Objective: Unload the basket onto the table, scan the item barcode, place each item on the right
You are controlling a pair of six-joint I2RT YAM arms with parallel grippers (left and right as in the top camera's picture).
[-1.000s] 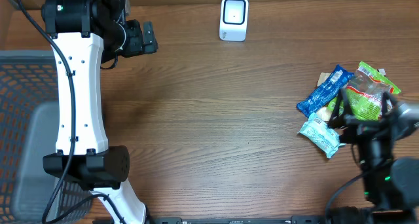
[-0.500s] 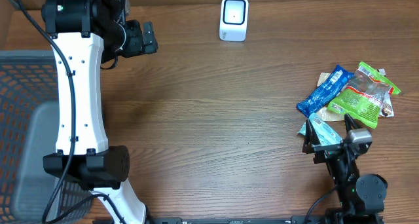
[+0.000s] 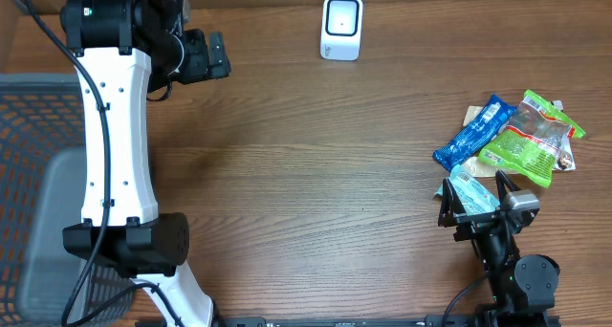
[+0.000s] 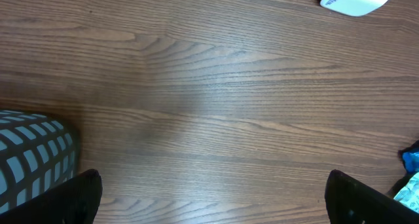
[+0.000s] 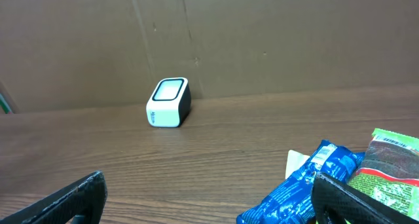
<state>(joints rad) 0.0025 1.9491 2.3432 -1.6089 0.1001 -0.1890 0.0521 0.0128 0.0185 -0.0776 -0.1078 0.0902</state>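
Observation:
A white barcode scanner (image 3: pixel 341 26) stands at the table's back, also seen in the right wrist view as the scanner (image 5: pixel 169 103) against the cardboard wall. A pile of snack packets lies at the right: a blue packet (image 3: pixel 475 131), a green packet (image 3: pixel 531 136) and a pale teal packet (image 3: pixel 469 188). My right gripper (image 3: pixel 476 203) stands open at the pile's front left, well above the teal packet. From its wrist camera, the blue packet (image 5: pixel 308 185) lies beside the right finger. My left gripper (image 3: pixel 215 57) hangs open at the back left, empty.
A grey mesh basket (image 3: pixel 29 174) sits off the table's left side, and its corner (image 4: pixel 33 152) shows in the left wrist view. A brown cardboard wall (image 5: pixel 262 34) closes the back. Bare wood table (image 3: pixel 316 174) stretches between the arms.
My right arm has swung from over the pile's right edge to its front left, then settled. The left arm has not moved.

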